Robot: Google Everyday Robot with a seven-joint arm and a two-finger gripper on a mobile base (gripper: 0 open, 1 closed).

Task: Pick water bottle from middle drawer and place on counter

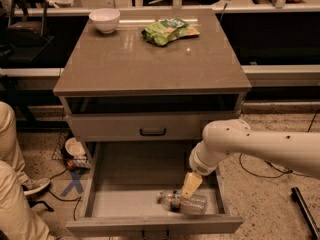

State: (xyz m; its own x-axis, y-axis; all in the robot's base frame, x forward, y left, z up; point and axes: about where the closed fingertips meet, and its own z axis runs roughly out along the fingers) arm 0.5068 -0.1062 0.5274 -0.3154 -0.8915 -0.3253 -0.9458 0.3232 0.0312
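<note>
In the open drawer (130, 176), just below the gripper (191, 185) (its grip I cannot tell), the bottle (186, 203) lies sideways by the front wall.

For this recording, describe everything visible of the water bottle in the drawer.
The water bottle is small, clear, crinkled plastic with a dark band near its middle. It lies on its side on the floor of the open middle drawer, near the front wall, right of centre, narrow end pointing left. The gripper hangs right over it; contact cannot be told.
</note>
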